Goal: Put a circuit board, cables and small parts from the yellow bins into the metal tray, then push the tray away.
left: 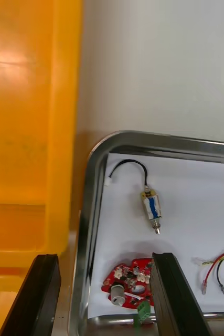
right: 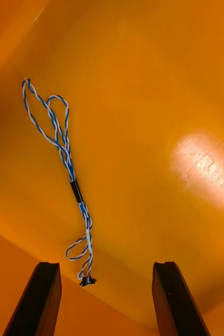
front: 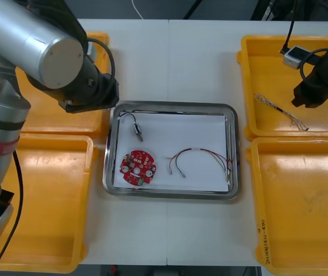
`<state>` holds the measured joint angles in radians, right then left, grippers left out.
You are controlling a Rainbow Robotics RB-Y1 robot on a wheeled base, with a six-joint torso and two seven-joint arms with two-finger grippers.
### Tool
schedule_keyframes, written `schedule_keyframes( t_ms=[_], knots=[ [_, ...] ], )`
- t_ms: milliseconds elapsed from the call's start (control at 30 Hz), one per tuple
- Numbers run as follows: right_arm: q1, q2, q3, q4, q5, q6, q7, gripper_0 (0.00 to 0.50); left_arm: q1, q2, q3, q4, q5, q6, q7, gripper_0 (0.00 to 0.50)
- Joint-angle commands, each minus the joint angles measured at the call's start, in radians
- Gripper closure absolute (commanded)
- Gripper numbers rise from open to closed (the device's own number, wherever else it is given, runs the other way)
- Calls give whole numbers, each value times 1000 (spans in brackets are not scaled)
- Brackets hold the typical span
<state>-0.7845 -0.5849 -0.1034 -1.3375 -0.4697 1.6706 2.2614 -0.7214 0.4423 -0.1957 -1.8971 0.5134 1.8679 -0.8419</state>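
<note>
Right wrist view: right tool (right: 106, 265) wide open, empty, over blue-white cable (right: 64, 152) in far right bin (right: 159, 79) | tray (front: 172, 195) holds board (front: 137, 168), red-yellow cable (front: 193, 150), small part (front: 138, 131) | left tool (left: 104, 257) open, empty, over tray corner | to do: this cable, then push tray

A robotics lab's electronics bench, by its gear: a light table (front: 169, 57) holds yellow bins (front: 278, 69) beside a metal tray (front: 172, 105); round red circuit board (front: 137, 168), red and yellow cable (front: 193, 150); grey robot arm (front: 31, 40) overhead.
</note>
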Motion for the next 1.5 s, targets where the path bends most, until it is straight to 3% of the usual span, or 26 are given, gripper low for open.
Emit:
schedule_keyframes(
  t_ms=[33,400,567,1200,1500],
  knots=[
    [4,14,13,46,2,-54,52,0,-29,67,73,1,28,13,-240,0],
    [2,25,24,109,-1,-158,67,0,-131,108,131,176,40,-24,-460,0],
    [4,37,24,150,-1,-212,70,0,-168,127,134,266,51,-122,-577,0],
    [24,62,56,189,6,-215,64,0,-217,142,167,509,99,-328,-925,0],
    [39,71,70,189,8,-239,50,0,-243,142,197,676,132,-480,-1082,0]
  ],
)
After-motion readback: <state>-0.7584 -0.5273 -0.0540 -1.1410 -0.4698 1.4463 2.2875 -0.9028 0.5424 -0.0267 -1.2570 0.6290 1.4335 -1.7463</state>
